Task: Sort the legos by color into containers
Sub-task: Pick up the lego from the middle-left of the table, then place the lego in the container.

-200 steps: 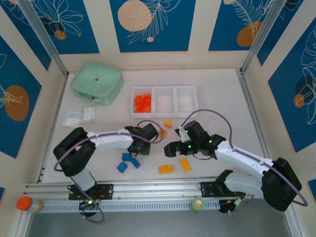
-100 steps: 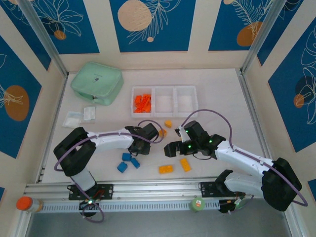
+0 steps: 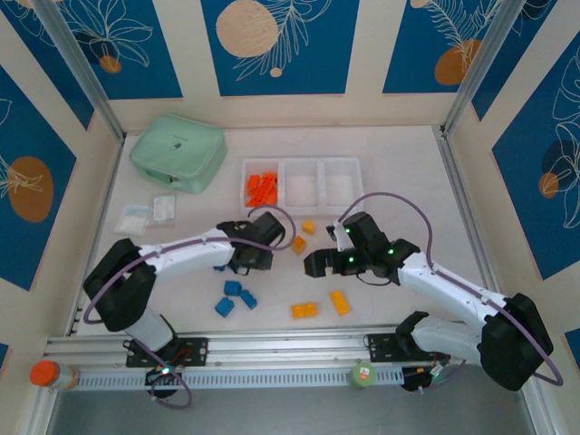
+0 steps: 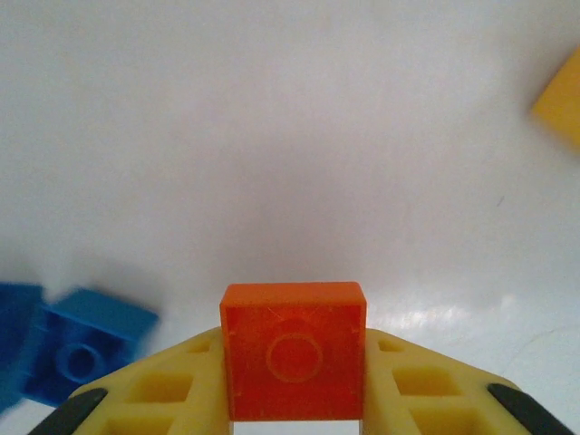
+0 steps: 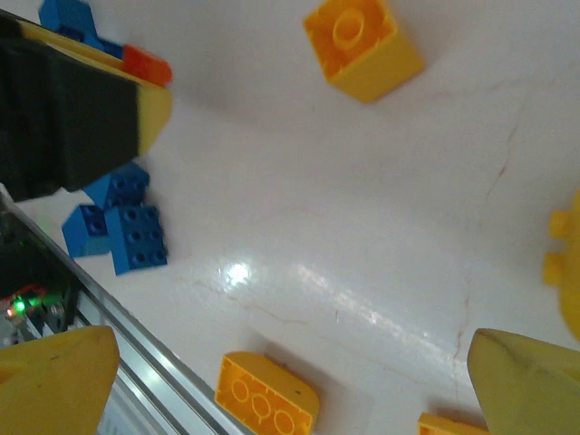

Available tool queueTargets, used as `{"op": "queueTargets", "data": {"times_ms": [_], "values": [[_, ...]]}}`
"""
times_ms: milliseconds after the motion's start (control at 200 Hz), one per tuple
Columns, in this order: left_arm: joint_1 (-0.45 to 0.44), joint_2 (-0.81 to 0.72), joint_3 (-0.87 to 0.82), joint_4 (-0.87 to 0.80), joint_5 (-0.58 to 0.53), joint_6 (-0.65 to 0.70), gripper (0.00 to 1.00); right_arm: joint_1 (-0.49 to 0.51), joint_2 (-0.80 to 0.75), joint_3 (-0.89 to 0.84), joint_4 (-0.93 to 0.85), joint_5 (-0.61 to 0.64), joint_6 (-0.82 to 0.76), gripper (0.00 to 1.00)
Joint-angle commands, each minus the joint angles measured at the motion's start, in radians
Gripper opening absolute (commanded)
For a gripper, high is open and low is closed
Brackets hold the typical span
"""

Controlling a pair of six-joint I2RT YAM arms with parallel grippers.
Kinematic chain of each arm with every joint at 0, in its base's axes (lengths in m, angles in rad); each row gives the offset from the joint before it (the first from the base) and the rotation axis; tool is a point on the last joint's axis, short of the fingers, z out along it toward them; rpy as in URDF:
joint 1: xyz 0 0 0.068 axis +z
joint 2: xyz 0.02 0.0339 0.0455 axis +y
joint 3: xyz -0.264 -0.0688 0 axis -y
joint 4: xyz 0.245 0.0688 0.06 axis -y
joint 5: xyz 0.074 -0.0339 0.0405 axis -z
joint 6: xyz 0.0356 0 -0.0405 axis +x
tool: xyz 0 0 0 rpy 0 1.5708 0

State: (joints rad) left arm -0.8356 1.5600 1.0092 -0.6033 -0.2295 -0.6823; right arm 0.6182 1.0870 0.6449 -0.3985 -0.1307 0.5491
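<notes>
Pinching a red-orange brick, the left hand should carry it level to the leftmost bin; right hand spread.

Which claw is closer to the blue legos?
Left. The left claw, gripping a red-orange brick, is just beyond the blue legos; the right claw, open, sits farther right.

Left wrist view: blue brick blurred at the left edge, yellow brick cut off at right. Right wrist view: left gripper half hides its red-orange brick
</notes>
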Motion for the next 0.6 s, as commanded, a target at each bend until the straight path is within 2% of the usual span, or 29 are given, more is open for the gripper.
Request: {"op": "queueTargets", "data": {"times_ms": [0, 125, 270, 420, 595], "values": [[0.075, -0.031, 0.095, -0.025, -0.049, 0.085, 0.32, -0.032, -0.007, 0.054, -0.026, -0.012, -0.020, 0.99], [0.163, 0.032, 0.226, -0.019, -0.062, 0.157, 0.32, -0.070, 0.028, 0.097, -0.032, -0.008, -0.015, 0.99], [0.243, 0.178, 0.386, -0.005, -0.058, 0.208, 0.32, -0.105, 0.070, 0.133, -0.021, 0.001, -0.003, 0.99], [0.285, 0.333, 0.544, -0.003, -0.042, 0.244, 0.34, -0.124, 0.108, 0.160, -0.014, -0.011, 0.000, 0.99], [0.330, 0.454, 0.699, -0.059, -0.038, 0.253, 0.42, -0.120, 0.148, 0.198, -0.049, -0.002, -0.024, 0.99]]}}
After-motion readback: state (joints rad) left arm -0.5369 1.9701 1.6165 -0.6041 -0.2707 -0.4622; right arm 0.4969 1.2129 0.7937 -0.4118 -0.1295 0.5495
